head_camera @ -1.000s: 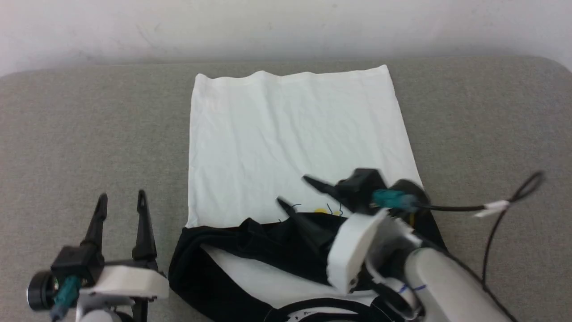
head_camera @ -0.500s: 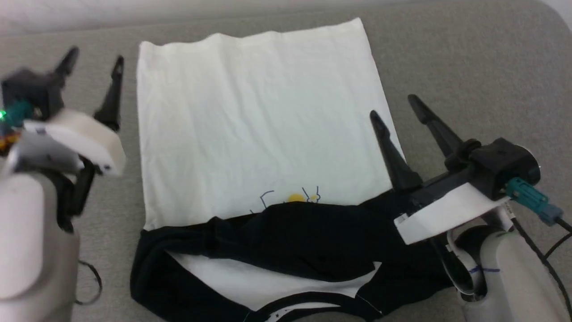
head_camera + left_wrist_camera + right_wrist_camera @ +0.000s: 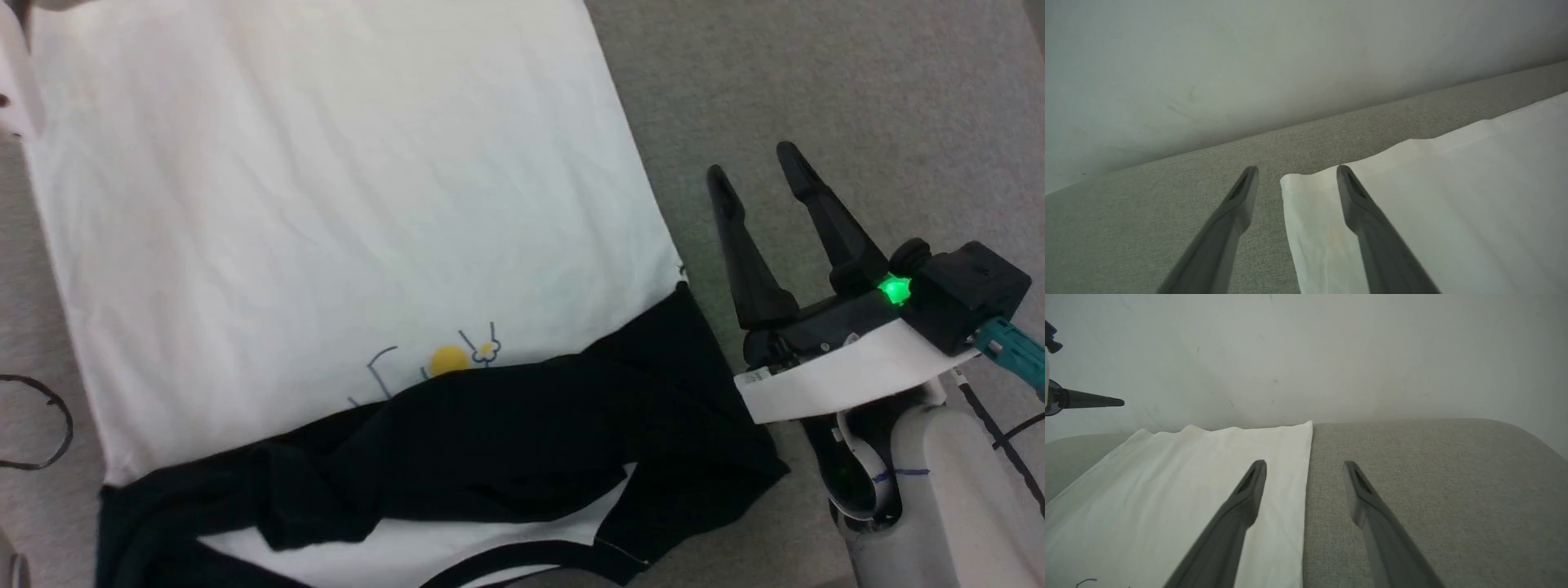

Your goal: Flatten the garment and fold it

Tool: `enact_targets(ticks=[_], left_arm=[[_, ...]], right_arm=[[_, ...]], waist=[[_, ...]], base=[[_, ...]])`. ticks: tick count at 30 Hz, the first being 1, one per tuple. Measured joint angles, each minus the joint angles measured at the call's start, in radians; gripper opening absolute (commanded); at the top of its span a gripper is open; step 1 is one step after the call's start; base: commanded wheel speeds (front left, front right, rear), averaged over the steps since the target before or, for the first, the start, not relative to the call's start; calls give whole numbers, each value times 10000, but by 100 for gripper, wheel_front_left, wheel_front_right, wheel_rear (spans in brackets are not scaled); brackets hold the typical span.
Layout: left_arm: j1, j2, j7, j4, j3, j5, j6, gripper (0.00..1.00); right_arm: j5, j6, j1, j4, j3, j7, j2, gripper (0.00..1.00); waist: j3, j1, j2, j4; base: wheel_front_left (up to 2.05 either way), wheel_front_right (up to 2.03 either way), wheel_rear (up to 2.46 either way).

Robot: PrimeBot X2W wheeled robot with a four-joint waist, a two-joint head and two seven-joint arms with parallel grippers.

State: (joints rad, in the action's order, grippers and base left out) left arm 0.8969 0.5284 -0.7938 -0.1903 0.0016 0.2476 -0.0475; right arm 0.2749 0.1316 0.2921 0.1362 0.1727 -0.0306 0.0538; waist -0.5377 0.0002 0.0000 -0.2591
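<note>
Plainly one garment (image 3: pixel 326 204); left end effector (image 3: pixel 1296 169), right end effector (image 3: pixel 752 161) both splayed, empty.

The shirt (image 3: pixel 326 204) lies spread on the grey pad (image 3: pixel 816 73), its white body mostly smooth with faint creases. Black sleeve fabric lies bunched across the chest near the collar end, partly covering the yellow-dot and blue-line print (image 3: pixel 449 359).

Head cam's tipped steeply down, close over the garment (image 3: pixel 326 204), right gripper (image 3: pixel 752 160) at 3 o'clock. Both wrist cams ride low over the grey cushion (image 3: pixel 1147 204), facing the wall (image 3: pixel 1249 61) at 12; all three share the garment's white body.
</note>
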Motion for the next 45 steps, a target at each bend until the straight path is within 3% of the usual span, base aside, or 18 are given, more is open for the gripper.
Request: enact_targets(ticks=[7, 15, 17, 28, 34, 38, 45], left_arm=[[286, 570, -2518, 21, 167, -205, 775, 100], [286, 1319, -3335, 577, 470, -663, 1292, 100], [285, 1411, -3386, 723, 541, -656, 1306, 0], [235, 1266, -2863, 817, 445, -272, 1101, 0], [341, 884, -2017, 539, 46, -167, 828, 0], [676, 531, -1455, 251, -286, -81, 627, 0], [1252, -161, -351, 27, -1064, -23, 148, 0]], right_arm=[[337, 0, 150, -221, 282, -345, -4, 100], [447, 0, 155, -382, 360, -506, 0, 100], [449, 0, 157, -443, 382, -504, 0, 100], [111, 0, 875, -428, 554, -278, 0, 100], [-468, 0, 2820, -585, 518, 483, 84, 100], [-443, 2, 4679, -1584, 288, 1384, 90, 100], [261, 0, 7684, -4429, -121, 3296, 13, 100]], waist=[[-765, -1, 0, -784], [-1406, -3, 0, -1338], [-1504, -3, 0, -1399], [-1509, -2, 0, -1149], [-1472, -2, 0, -761], [-1479, -2, 0, -370], [-1593, -1, 0, 479]], base=[[0, 0, 0], [0, 0, 0], [0, 0, 0], [0, 0, 0], [0, 0, 0], [0, 0, 0], [0, 0, 0]])
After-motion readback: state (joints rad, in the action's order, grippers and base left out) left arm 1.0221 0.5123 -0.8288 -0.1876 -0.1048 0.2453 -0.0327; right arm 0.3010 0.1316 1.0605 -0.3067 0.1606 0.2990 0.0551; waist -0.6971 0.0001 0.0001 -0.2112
